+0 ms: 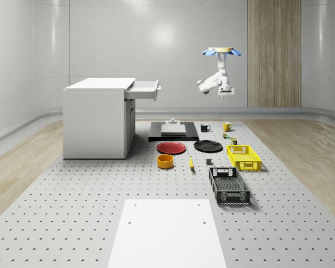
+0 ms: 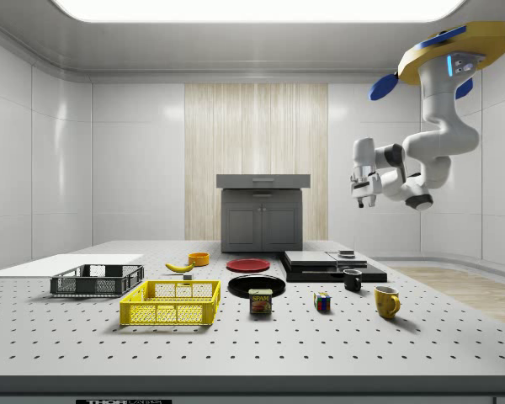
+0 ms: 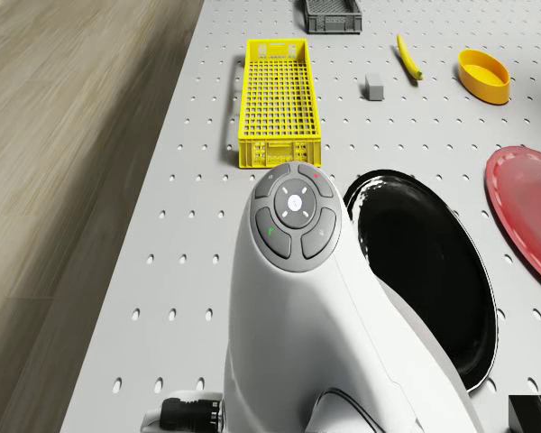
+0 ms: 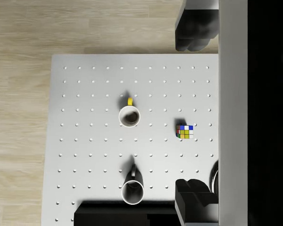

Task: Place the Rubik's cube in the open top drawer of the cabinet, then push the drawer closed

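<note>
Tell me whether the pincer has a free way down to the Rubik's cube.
Probably yes. The pincer hangs high above the Rubik's cube, under the hovering drone. Nothing covers the cube; the yellow mug stands apart.

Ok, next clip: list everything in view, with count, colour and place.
Cabinet: 1, white, table's far left in the whole-scene view; top drawer open.
Rubik's cube: 1, multicoloured, on the table by the mugs.
Mugs: 2, yellow and black, near the cube.
Spam can: 1, beside the yellow crate.
Plates: 2, red and black, mid-table.
Bowl: 1, orange, near the red plate.
Banana: 1, yellow, right of the bowl.
Crates: 2, yellow and black.
Black slab: 1, behind the plates.
Drone: hovers above the mugs' end of the table.
Gripper: aloft, pointing down over the cube and mugs.
</note>
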### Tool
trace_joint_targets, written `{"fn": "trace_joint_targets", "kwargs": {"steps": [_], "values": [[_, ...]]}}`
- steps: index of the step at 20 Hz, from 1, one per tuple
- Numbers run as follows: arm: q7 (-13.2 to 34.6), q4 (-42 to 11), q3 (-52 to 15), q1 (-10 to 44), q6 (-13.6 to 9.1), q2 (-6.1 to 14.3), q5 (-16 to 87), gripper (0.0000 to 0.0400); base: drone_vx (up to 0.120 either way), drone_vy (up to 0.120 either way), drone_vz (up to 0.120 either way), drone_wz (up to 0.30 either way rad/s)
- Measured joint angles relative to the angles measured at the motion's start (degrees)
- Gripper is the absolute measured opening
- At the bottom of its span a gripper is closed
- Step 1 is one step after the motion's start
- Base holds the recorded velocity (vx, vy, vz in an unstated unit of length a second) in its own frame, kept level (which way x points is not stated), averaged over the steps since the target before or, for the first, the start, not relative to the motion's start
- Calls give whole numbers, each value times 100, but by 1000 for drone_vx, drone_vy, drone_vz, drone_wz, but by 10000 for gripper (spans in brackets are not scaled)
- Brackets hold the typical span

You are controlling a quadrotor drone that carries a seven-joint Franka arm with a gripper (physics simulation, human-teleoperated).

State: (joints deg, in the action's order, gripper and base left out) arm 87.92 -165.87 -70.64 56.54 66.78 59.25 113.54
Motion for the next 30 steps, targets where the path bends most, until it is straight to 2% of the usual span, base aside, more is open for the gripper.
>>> {"fn": "trace_joint_targets", "kwargs": {"steps": [4, 12, 17, 20, 26, 30], "values": [[131, -6, -101, 183, 19, 150, 3, 400, 120, 0, 0, 0], [284, 5, -229, 373, 175, 416, -89, 400, 120, 0, -120, 0], [347, 15, -288, 444, 300, 569, -164, 400, 120, -104, -120, 0], [380, 21, -319, 480, 377, 658, -210, 400, 120, 0, -120, 0], [438, 33, -375, 541, 530, 829, -300, 400, 120, -120, -120, 0], [472, 41, -408, 578, 630, 938, -356, 400, 20, 0, -120, 0]]}}
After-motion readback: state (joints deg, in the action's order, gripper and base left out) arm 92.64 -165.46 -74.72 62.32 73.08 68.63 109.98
